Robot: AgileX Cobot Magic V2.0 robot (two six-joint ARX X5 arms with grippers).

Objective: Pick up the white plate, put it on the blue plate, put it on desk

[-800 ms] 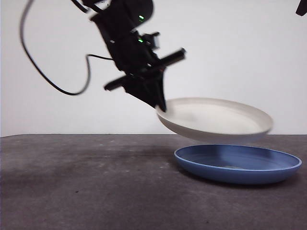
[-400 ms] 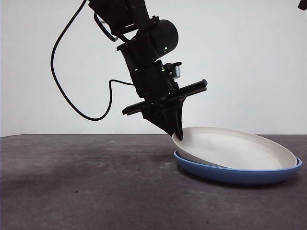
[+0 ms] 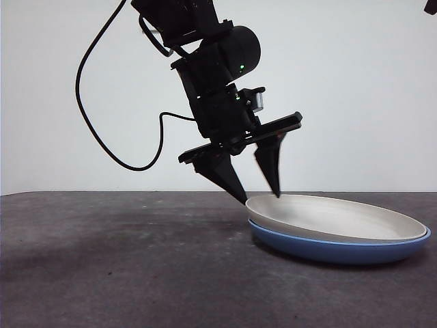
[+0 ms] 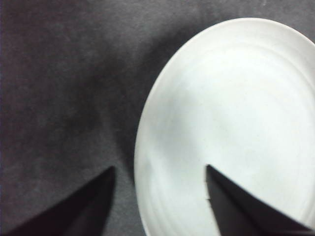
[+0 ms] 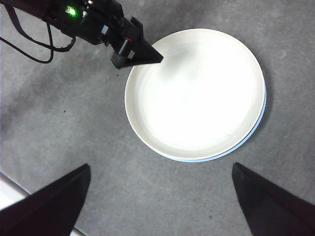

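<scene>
The white plate (image 3: 334, 217) lies nested in the blue plate (image 3: 341, 249) on the desk (image 3: 123, 266), right of centre. My left gripper (image 3: 261, 198) is open, one jaw on each side of the white plate's near-left rim, gripping nothing. The left wrist view shows the white plate (image 4: 231, 123) between the spread jaws of my left gripper (image 4: 159, 168). My right gripper (image 5: 160, 165) is open and empty high above. Its view shows the white plate (image 5: 194, 93), a thin edge of the blue plate (image 5: 257, 125) and the left gripper (image 5: 135, 51).
A black cable (image 3: 102, 137) hangs in a loop from the left arm over the left half of the desk. The right arm shows only as a black tip (image 3: 430, 5) at the top right corner. A pale table edge (image 5: 7, 196) shows in the right wrist view.
The left gripper brought the white plate down onto the blue plate, then opened and let it go. The plate has settled from tilted to nearly flat.
</scene>
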